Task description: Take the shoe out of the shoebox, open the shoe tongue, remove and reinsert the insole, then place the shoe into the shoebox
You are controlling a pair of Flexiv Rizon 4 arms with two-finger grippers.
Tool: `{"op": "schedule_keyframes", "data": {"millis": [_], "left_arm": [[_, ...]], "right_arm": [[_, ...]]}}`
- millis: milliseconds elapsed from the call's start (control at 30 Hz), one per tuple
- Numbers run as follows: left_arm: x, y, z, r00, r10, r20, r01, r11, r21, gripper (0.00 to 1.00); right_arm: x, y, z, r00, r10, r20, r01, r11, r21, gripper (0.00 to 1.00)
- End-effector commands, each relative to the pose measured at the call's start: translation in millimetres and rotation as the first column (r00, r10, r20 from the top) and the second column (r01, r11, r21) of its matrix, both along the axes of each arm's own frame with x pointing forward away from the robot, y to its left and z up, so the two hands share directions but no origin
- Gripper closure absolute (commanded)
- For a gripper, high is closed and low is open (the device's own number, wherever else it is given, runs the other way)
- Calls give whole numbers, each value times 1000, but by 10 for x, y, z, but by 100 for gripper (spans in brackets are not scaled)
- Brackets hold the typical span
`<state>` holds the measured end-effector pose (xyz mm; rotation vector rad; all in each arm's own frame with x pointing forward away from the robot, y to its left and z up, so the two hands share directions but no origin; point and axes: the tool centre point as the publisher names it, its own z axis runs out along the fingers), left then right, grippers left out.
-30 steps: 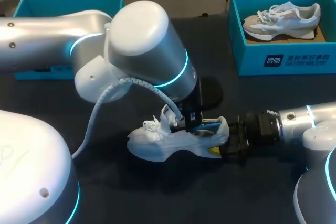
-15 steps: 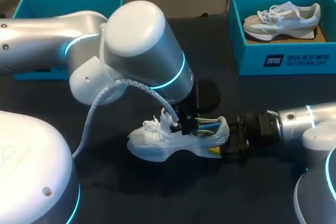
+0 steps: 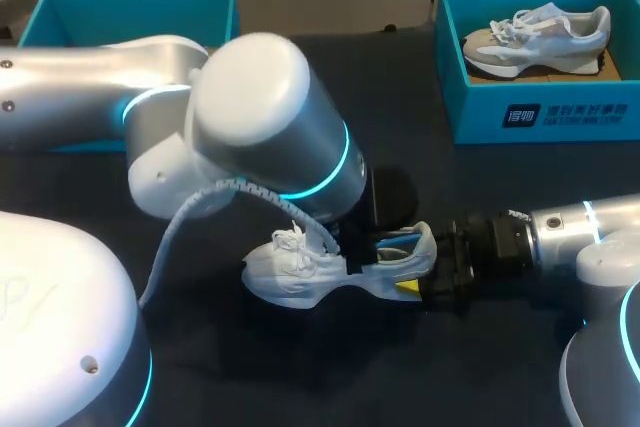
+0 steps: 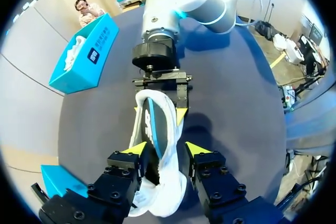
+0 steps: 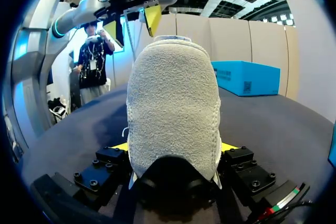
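A white shoe (image 3: 320,275) lies on the dark table, toe to the left. Its blue insole (image 4: 150,124) shows inside the opening. My right gripper (image 3: 420,285) is shut on the heel; in the right wrist view the heel (image 5: 173,103) fills the space between its yellow tips (image 5: 119,146). My left gripper (image 4: 167,149) hangs over the tongue and laces with its fingers apart, open, holding nothing. In the head view the left arm's wrist (image 3: 270,127) hides that gripper. From the right wrist view the left gripper (image 5: 134,22) shows above the shoe's collar.
A teal shoebox (image 3: 545,112) at the back right holds a second, grey-and-white shoe (image 3: 535,35). Another teal box (image 3: 130,2) stands at the back left, partly behind my left arm. Bare dark tabletop (image 3: 300,367) lies in front of the shoe.
My left gripper has opened and let go of the tongue, which has dropped lower. The left arm has shifted slightly left. The right gripper has kept still on the heel.
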<state>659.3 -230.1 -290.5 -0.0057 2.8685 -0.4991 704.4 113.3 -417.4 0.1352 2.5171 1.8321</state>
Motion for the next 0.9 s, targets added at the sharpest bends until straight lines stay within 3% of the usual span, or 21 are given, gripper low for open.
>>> {"op": "schedule_keyframes", "data": {"millis": [33, 900], "left_arm": [[-55, -31, -57, 999, 21, 25, -20, 1000, -3, 56], [-115, -297, -256, 968, 154, 197, -155, 988, -12, 58]], "right_arm": [[-2, 16, 5, 1000, -2, 1, 2, 1000, -3, 100], [-2, 16, 5, 1000, -2, 1, 2, 1000, -3, 100]]}}
